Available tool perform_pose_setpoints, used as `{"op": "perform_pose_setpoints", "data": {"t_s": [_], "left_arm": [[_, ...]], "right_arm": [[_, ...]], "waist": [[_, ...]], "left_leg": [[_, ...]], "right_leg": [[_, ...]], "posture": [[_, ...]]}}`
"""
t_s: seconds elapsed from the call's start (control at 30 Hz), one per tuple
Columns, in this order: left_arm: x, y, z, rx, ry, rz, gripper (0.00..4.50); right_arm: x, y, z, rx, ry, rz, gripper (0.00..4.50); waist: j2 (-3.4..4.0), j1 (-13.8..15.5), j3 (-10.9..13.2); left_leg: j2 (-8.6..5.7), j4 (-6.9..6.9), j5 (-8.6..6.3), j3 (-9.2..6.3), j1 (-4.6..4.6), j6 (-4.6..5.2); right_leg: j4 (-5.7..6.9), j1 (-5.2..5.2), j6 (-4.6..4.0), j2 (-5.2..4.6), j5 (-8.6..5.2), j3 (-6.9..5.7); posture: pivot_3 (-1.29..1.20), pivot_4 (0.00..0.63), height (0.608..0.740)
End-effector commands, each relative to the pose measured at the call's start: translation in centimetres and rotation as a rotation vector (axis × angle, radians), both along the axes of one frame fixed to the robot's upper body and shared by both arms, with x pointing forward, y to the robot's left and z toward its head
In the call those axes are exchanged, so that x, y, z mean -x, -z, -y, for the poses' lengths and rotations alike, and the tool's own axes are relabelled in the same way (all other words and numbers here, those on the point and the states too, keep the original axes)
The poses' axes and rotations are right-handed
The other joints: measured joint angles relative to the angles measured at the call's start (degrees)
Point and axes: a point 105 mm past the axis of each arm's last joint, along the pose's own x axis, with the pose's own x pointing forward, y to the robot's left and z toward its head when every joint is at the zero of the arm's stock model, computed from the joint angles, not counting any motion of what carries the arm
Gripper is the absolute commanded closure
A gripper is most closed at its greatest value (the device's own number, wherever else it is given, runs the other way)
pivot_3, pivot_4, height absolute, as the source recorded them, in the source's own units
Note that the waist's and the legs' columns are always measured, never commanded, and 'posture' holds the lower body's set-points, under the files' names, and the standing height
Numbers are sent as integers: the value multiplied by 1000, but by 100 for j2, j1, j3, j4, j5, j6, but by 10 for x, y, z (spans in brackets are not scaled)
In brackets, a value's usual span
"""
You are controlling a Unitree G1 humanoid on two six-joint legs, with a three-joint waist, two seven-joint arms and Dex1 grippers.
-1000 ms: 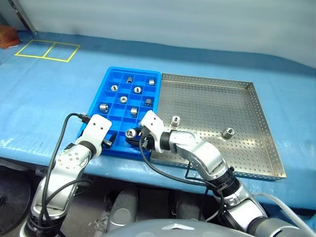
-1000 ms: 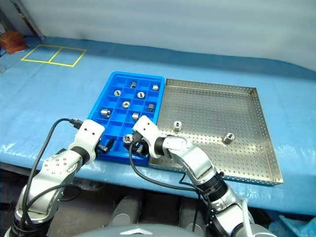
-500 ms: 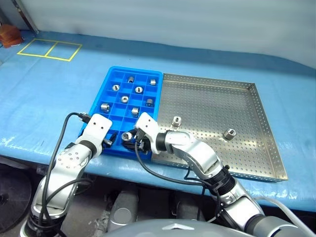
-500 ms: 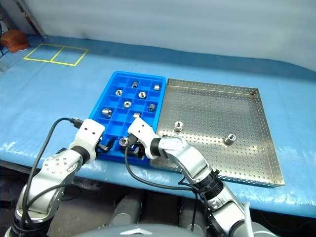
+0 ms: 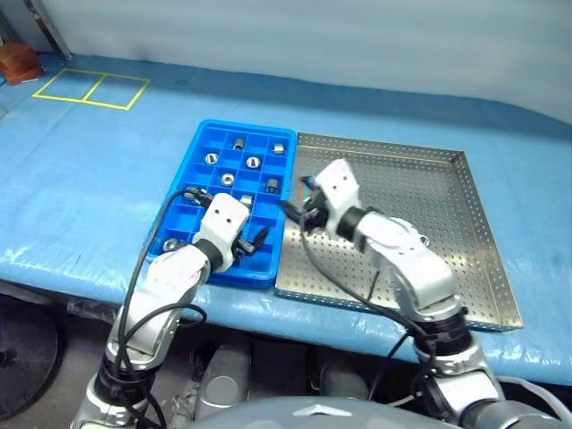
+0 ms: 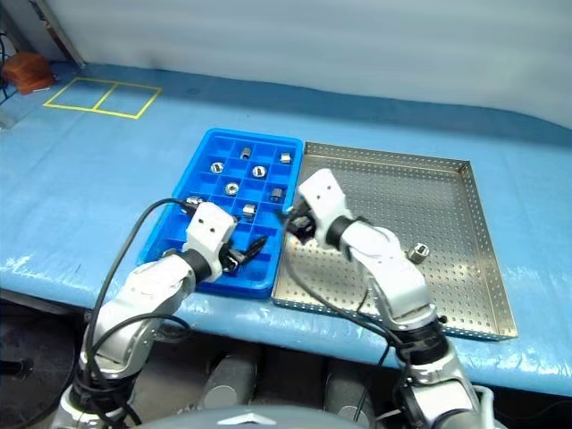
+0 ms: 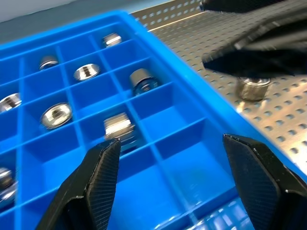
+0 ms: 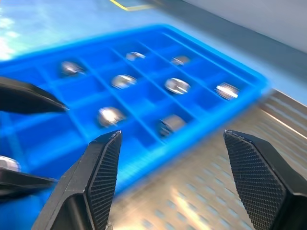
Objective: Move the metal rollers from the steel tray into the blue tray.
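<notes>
Shiny silver metal rollers (image 7: 118, 127) with dark centre holes sit mostly in blue tray (image 5: 204, 147) compartments; one lies in steel tray (image 5: 465, 241), right of centre. Left gripper (image 7: 184, 184) and right gripper (image 8: 170, 184) both spread wide, empty.

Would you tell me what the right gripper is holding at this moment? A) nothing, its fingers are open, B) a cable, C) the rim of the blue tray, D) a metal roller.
A: in the right wrist view the right gripper has its two fingers spread wide with nothing between them, above the blue tray edge.
</notes>
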Motion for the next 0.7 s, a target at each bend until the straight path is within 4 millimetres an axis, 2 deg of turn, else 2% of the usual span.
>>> {"op": "perform_pose_setpoints", "data": {"t_s": [0.03, 0.1, 0.17, 0.4, 0.5, 0.7], "left_arm": [[-6, -13, 24, 56, 106, 55, 799], [-13, -13, 36, 47, 151, 58, 799], [-19, -13, 50, 27, 211, 69, 799], [-45, 11, 82, -120, 247, -26, 799], [-57, 24, 84, -196, 197, -51, 799], [-75, 26, 76, -259, 67, -31, 799]], "right_arm": [[2, -5, 38, 50, 161, 26, 911], [6, 1, 57, 97, 234, 6, 911], [12, 3, 67, 113, 274, -3, 911], [26, 7, 75, 100, 328, -14, 911], [29, 6, 78, 95, 346, -10, 911], [33, 8, 81, 94, 369, -19, 911]], "waist": [[0, -62, 0], [0, -141, 0], [0, -252, 0], [1, -629, -1], [1, -751, -1], [1, -877, 0]], "left_leg": [[0, 0, 0, 0, -1, 0], [-1, 1, 0, 1, -2, 1], [-1, 6, 0, 3, -2, 2], [-6, 29, -2, 4, -4, 5], [-6, 31, -2, 3, -4, 6], [-6, 30, -2, 3, -2, 7]], "right_leg": [[-1, 1, 0, 0, 0, 0], [-3, 2, 4, 0, 2, 2], [-4, 3, 8, 0, 5, 6], [-7, 14, 26, 0, 15, 13], [-5, 14, 28, 0, 16, 14], [0, 13, 29, 1, 17, 17]], "posture": [[182, 150, 740], [158, 150, 740], [122, 150, 740], [40, 150, 740], [18, 150, 740], [3, 150, 740]]}}
